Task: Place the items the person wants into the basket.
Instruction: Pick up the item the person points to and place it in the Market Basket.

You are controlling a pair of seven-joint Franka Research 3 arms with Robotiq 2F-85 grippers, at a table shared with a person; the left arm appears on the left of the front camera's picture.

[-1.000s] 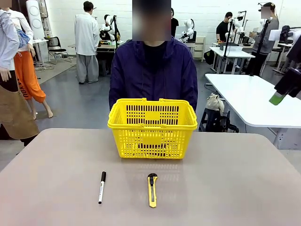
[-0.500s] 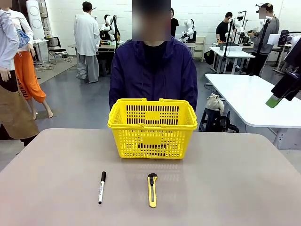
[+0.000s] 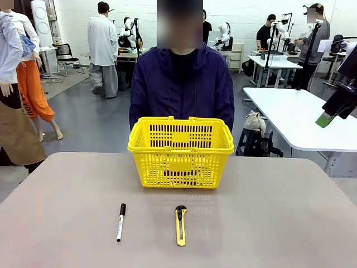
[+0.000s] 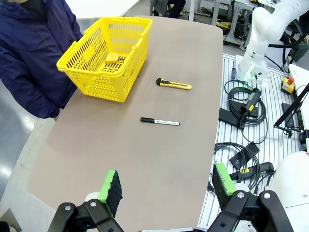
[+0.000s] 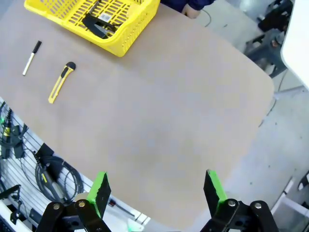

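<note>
The yellow basket (image 3: pixel 167 167) stands at the far middle of the table, right in front of the person (image 3: pixel 181 84) in the navy jacket. Inside the basket (image 4: pixel 104 87), the left wrist view shows a round yellow tape measure (image 4: pixel 112 58). The right wrist view looks into the basket (image 5: pixel 130 36) at a black stapler (image 5: pixel 96 24). My left gripper (image 4: pixel 166 188) hangs open high above the table's near left corner, holding nothing. My right gripper (image 5: pixel 157 191) is open and empty too, high over the table's right side; one green pad (image 3: pixel 325 119) shows at the front view's right edge.
A white marker with a black cap (image 3: pixel 120 221) and a yellow-and-black utility knife (image 3: pixel 180 225) lie side by side on the near table, in front of the basket. Cables and a robot base (image 4: pixel 263 43) sit off the table's near edge. A white table (image 3: pixel 301 120) stands at the right.
My right gripper has shifted slightly left and down at the front view's right edge. Nothing on the table has moved.
</note>
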